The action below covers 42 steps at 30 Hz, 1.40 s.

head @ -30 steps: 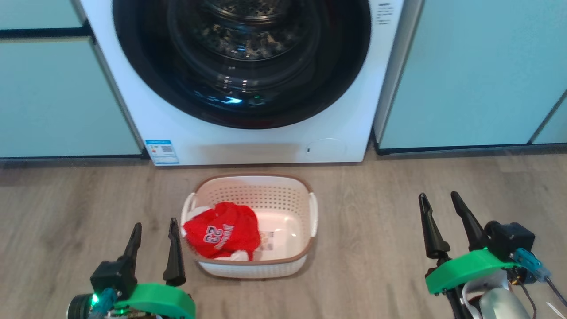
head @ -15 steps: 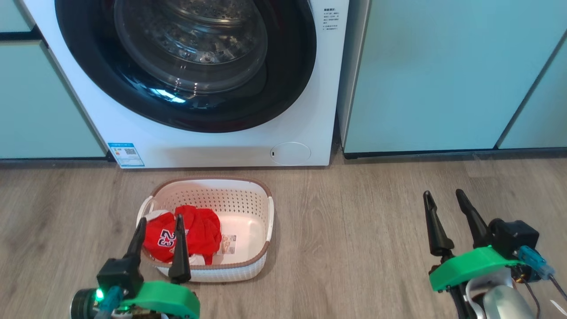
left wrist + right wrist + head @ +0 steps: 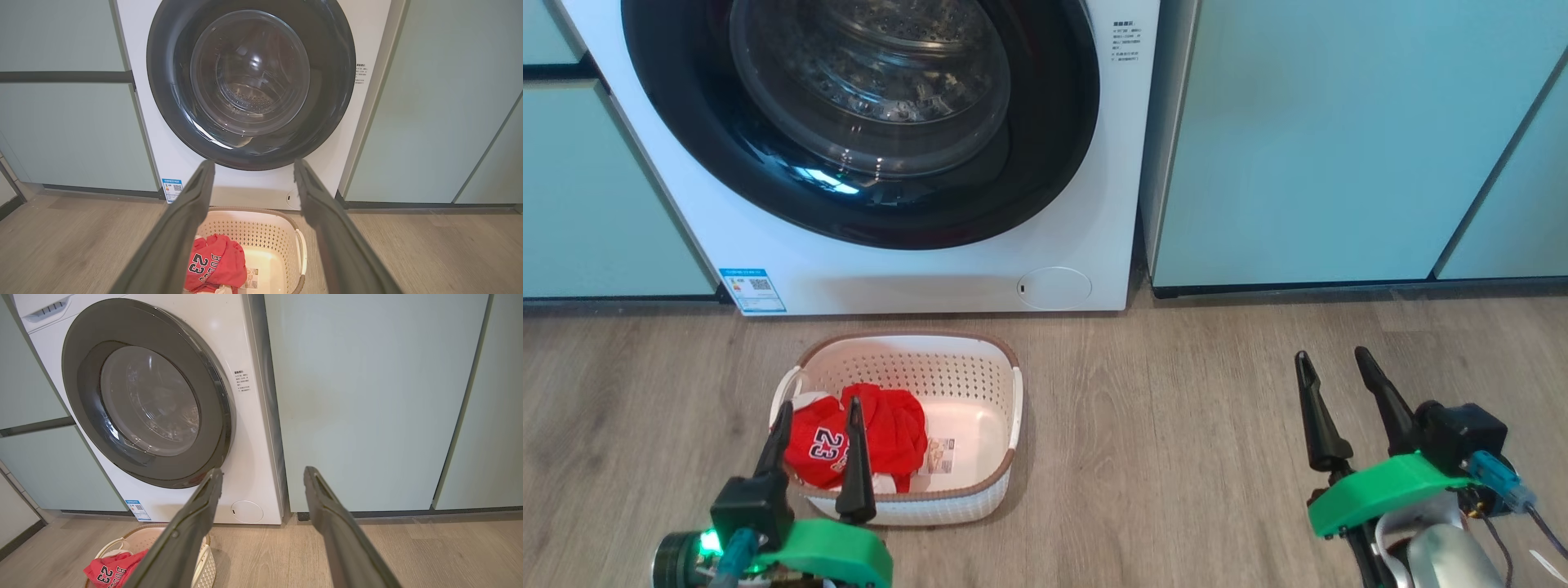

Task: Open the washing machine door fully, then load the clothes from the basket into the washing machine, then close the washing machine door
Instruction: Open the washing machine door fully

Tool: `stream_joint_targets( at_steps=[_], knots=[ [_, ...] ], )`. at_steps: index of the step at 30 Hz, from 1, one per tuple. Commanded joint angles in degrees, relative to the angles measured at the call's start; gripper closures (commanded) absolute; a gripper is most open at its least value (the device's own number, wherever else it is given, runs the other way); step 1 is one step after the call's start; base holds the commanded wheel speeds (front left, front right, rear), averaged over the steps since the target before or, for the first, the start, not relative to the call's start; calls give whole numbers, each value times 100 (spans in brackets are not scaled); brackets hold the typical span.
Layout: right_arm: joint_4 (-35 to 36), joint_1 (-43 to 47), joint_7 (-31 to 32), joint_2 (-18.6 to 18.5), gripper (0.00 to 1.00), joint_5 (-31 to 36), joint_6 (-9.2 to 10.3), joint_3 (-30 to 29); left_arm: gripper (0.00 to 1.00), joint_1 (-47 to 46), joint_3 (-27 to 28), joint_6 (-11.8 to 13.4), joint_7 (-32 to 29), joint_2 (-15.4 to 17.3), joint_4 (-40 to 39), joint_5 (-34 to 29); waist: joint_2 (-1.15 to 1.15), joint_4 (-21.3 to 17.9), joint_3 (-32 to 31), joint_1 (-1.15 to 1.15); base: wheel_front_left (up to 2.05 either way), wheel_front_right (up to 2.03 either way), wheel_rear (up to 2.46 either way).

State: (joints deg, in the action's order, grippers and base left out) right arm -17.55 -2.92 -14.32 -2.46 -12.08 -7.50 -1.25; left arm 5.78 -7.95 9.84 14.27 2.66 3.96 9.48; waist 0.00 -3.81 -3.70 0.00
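Left claw [image 3: 819, 403] and right claw [image 3: 1331, 354] gape empty. The view has swung right; the washing machine door [image 3: 866, 98] ahead awaits opening.

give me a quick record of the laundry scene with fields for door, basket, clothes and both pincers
washing machine door: shut
basket: on the floor, in front of the washing machine
clothes: red jersey marked 23, bunched in the basket's left half
left pincer: open, empty, at the basket's near left corner
right pincer: open, empty, over floor right of the basket
steps done: none yet
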Motion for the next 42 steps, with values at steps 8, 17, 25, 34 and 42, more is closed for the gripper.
stream_joint_targets(
  at_steps=[8,17,25,34,42],
  knots=[
    [255,-238,-68,-42,0,12,1,199,0,-187,108,40,73,21,-190,-121,0,12,-31,0,0,0,0],
    [346,-243,-68,-42,0,-57,1,149,0,-186,106,58,73,21,-186,-152,0,13,-12,0,0,0,0],
    [370,-247,-68,-42,0,-69,1,152,0,-205,107,57,73,21,-180,-144,0,11,23,0,0,0,0],
    [383,-250,-68,-42,100,-190,1,168,0,-245,63,94,73,21,-196,-133,0,33,147,0,0,0,0],
    [514,-427,-68,-42,100,-365,1,146,0,-356,-15,77,73,21,-194,-162,0,166,490,0,0,0,0]
  ],
)
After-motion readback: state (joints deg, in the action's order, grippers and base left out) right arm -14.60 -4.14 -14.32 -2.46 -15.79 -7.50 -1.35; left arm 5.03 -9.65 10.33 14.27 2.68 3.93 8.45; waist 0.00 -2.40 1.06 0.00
